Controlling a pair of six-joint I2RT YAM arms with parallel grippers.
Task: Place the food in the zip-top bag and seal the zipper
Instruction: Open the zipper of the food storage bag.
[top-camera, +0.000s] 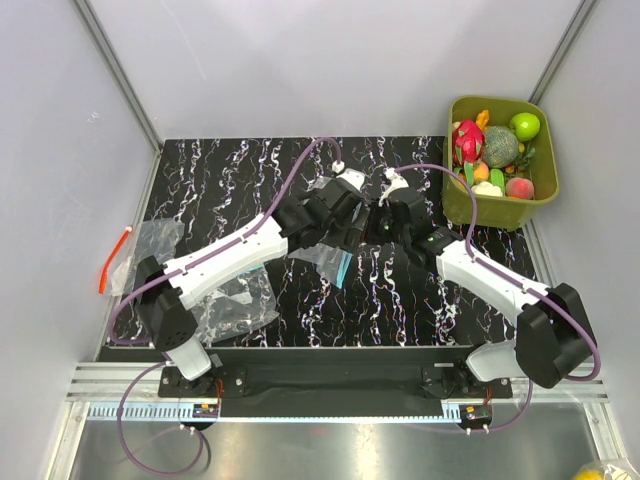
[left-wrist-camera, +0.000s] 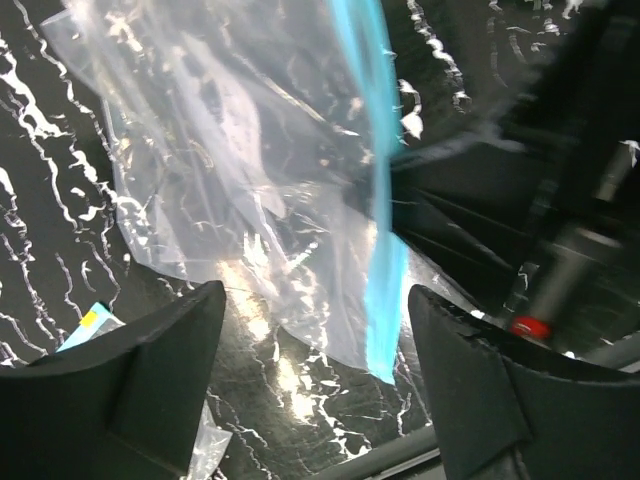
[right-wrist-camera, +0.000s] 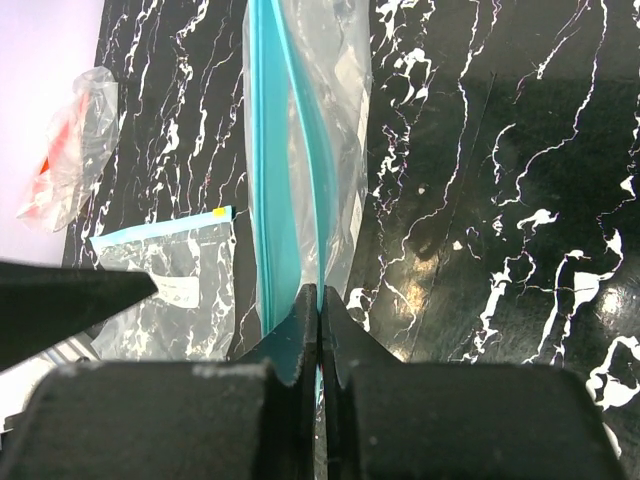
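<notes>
1. The black, white-veined worktop (top-camera: 400, 310) fills the middle of the view.
2. The left arm (top-camera: 230, 255) and right arm (top-camera: 490, 275) both reach toward the middle of the worktop, where their tips nearly meet.
3. An olive-green tub (top-camera: 478, 210) stands at the far right corner, well apart from the arms' tips.
4. A clear bag with an orange-red strip (top-camera: 150, 245) lies at the left edge. A second spare clear bag (top-camera: 235, 305) lies under the left arm.
5. The zip-top bag (right-wrist-camera: 335, 100) is at the middle of the worktop, between the two end effectors, crinkled and clear.
6. The food (top-camera: 500, 150) is piled in the tub: red, green, orange and peach pieces.
7. The zipper (right-wrist-camera: 275, 180), a blue-green strip, runs along the bag's mouth straight into the right fingertips.
8. The right end effector (right-wrist-camera: 318, 320) is pinched tight on the zipper.
9. The left end effector (left-wrist-camera: 315, 350) stands wide, with the bag's edge hanging just beyond its spread fingers and touching neither.
</notes>
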